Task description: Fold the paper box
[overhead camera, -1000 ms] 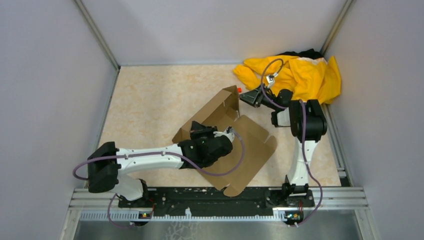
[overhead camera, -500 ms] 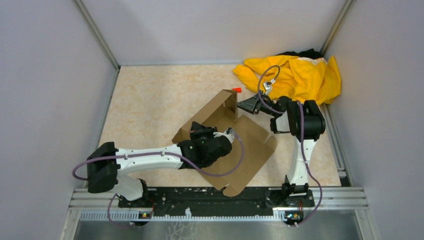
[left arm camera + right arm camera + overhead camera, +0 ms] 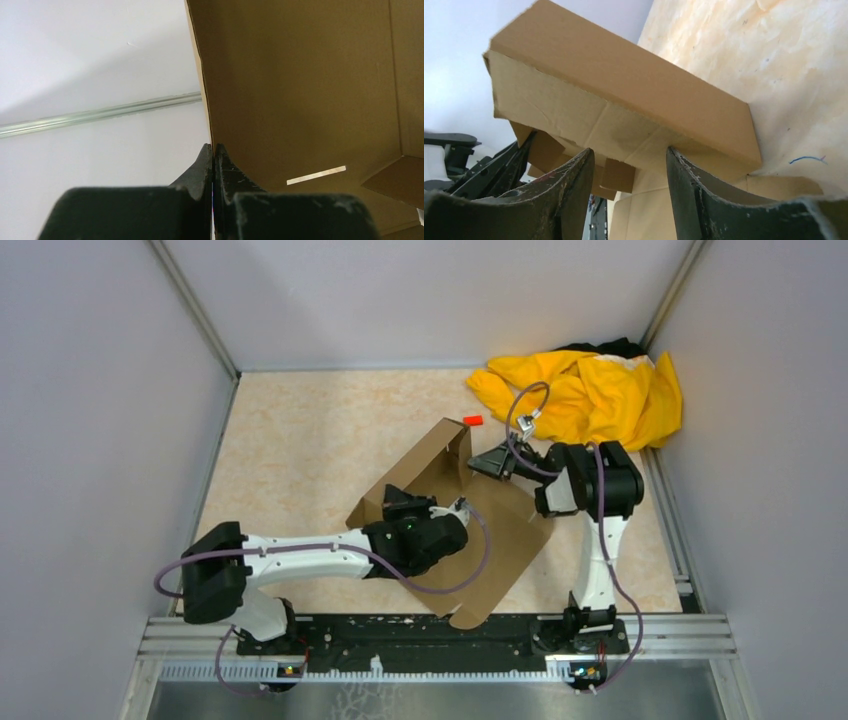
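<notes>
Firstly, position. The paper box [image 3: 500,540] lies about at the centre of the table [image 3: 300,430]. Its flat panel reaches almost to the near edge, and its raised walls stand toward the middle. It is part-formed: one long wall and an end flap are upright, and the wide panel lies flat.

Left gripper [image 3: 213,150]: the jaws are fully closed, pinching the top edge of an upright wall. I treat this as the anchor and hold without pulling, since I expect corrugated board to crease if bent off its score.

Right gripper [image 3: 629,155]: the jaws are about half apart, holding nothing and facing the end flap from the right. I cannot tell whether either finger touches it.

Step in hand, as I judge it: turn that flap inward along its score. To do it well I push low, near the fold, with one finger flat on the board. I move slowly and let the left grip resist so the box does not slide.

Beyond the box, a small red block [image 3: 473,421] lies just past the raised wall. A yellow cloth [image 3: 600,395] fills the far right corner. I route the sweep away from both.

Markings: none legible. The cardboard is plain brown. A short blue stroke [image 3: 806,160] on the table forms no letter.
</notes>
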You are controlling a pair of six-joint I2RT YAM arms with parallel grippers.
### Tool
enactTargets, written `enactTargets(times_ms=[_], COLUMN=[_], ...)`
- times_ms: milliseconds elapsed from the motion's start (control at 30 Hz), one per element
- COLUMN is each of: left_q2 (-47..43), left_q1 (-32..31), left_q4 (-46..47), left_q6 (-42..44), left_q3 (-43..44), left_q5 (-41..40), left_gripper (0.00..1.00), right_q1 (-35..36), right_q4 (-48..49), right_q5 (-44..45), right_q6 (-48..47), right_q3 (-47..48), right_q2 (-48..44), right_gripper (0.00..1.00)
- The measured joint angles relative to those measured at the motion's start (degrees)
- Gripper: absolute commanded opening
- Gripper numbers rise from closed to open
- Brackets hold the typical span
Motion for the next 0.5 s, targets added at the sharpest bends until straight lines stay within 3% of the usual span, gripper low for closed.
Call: enactTargets(times_ms=[500], left_q2=[6.08], left_q1=[-3.54], left_q4=[-0.33], left_q6=[0.26], left_q3=[1.18], left_q5=[-5.42], left_gripper=[0.00], right_q1=[4.96], right_q4=[-10.62], right_q5=[9.44], right_q6=[-9.79], right_q3=[-4.24], right_q2=[-1.49], right_gripper=[0.54])
